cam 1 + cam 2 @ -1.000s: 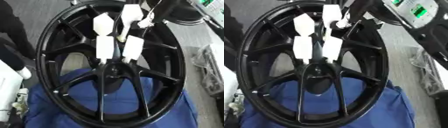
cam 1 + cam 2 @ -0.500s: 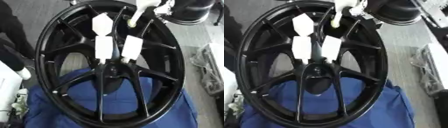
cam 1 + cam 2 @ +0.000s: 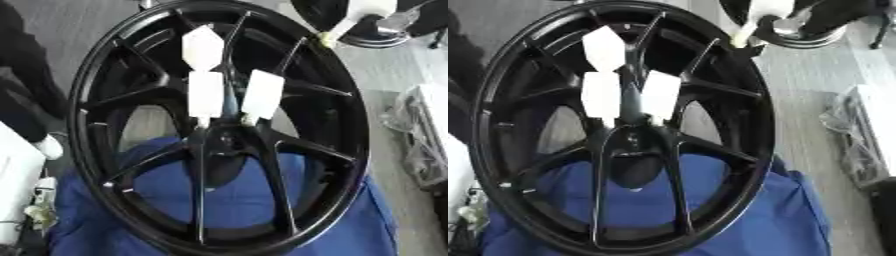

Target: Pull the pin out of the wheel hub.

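Pin [image 3: 343,27], lifted clear of wheel hub [image 3: 219,145], held by right hand [image 3: 372,12].

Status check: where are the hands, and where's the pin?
Right hand at upper right, over the wheel rim, holding white pin. Left hand not visible. Three white pins remain in the hub.

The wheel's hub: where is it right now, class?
The hub sits at the centre of the black wheel, mid-frame in both eye views, just below two white tags, above the blue cloth.
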`<act>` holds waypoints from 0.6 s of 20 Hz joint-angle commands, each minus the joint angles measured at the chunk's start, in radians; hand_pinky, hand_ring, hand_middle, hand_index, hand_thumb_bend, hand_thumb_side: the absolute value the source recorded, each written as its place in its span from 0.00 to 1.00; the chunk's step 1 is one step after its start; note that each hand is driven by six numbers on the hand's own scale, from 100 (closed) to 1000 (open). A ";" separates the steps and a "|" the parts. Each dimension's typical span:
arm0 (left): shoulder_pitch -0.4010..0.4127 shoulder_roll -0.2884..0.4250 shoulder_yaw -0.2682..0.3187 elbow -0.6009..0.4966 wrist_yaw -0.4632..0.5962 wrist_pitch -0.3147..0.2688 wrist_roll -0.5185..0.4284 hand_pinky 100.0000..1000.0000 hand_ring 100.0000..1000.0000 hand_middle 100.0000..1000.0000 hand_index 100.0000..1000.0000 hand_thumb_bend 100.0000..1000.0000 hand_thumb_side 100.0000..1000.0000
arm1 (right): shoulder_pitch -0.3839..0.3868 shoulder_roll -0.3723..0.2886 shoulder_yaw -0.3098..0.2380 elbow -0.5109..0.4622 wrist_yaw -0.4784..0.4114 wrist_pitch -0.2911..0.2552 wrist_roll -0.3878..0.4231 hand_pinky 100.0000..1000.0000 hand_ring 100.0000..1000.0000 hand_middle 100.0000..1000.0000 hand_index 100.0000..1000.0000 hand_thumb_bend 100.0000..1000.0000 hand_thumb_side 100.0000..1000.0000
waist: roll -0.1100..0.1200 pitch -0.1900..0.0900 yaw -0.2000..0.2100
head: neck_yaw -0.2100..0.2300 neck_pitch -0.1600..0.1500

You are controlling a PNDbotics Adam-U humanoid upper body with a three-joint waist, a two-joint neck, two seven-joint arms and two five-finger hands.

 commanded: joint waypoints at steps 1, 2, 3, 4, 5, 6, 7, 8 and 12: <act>0.003 0.020 0.017 -0.020 -0.005 -0.002 0.008 0.71 0.77 0.73 0.67 0.17 0.82 | 0.046 -0.043 -0.080 0.047 0.039 -0.004 -0.052 0.69 0.53 0.38 0.49 0.33 0.00 | 0.006 -0.019 -0.010 | 0.011 -0.011; 0.005 0.020 0.018 -0.020 -0.006 -0.002 0.009 0.71 0.77 0.73 0.67 0.17 0.82 | 0.069 -0.040 -0.096 0.066 0.056 -0.006 -0.061 0.70 0.54 0.38 0.49 0.33 0.00 | 0.006 -0.021 -0.014 | 0.013 -0.010; 0.006 0.020 0.019 -0.020 -0.007 -0.002 0.010 0.71 0.77 0.73 0.67 0.17 0.82 | 0.088 -0.037 -0.111 0.084 0.076 -0.009 -0.067 0.70 0.54 0.38 0.49 0.33 0.00 | 0.006 -0.023 -0.017 | 0.014 -0.009; 0.009 0.020 0.020 -0.019 -0.008 -0.002 0.011 0.71 0.77 0.73 0.67 0.17 0.82 | 0.112 -0.031 -0.127 0.109 0.094 -0.010 -0.066 0.70 0.54 0.38 0.49 0.33 0.00 | 0.006 -0.024 -0.022 | 0.017 -0.009; 0.012 0.020 0.022 -0.018 -0.009 -0.002 0.013 0.71 0.77 0.73 0.67 0.17 0.82 | 0.134 -0.023 -0.144 0.135 0.112 -0.016 -0.057 0.71 0.55 0.39 0.50 0.32 0.00 | 0.005 -0.025 -0.025 | 0.019 -0.008; 0.014 0.021 0.023 -0.018 -0.009 -0.002 0.014 0.71 0.77 0.73 0.67 0.17 0.82 | 0.152 -0.016 -0.159 0.159 0.130 -0.026 -0.042 0.71 0.55 0.39 0.50 0.31 0.00 | 0.005 -0.026 -0.027 | 0.021 -0.008; 0.016 0.021 0.024 -0.017 -0.010 -0.003 0.016 0.71 0.77 0.73 0.67 0.17 0.82 | 0.169 -0.009 -0.172 0.179 0.145 -0.039 -0.022 0.72 0.56 0.40 0.50 0.31 0.00 | 0.005 -0.027 -0.029 | 0.023 -0.007; 0.018 0.022 0.026 -0.017 -0.011 -0.003 0.017 0.71 0.77 0.73 0.67 0.17 0.82 | 0.183 -0.004 -0.185 0.195 0.160 -0.051 -0.002 0.72 0.56 0.40 0.51 0.31 0.00 | 0.005 -0.027 -0.030 | 0.024 -0.006; 0.023 0.023 0.028 -0.016 -0.012 -0.003 0.021 0.71 0.77 0.73 0.67 0.17 0.82 | 0.219 0.017 -0.226 0.233 0.211 -0.078 0.061 0.75 0.65 0.53 0.63 0.48 0.06 | 0.005 -0.031 -0.035 | 0.028 -0.004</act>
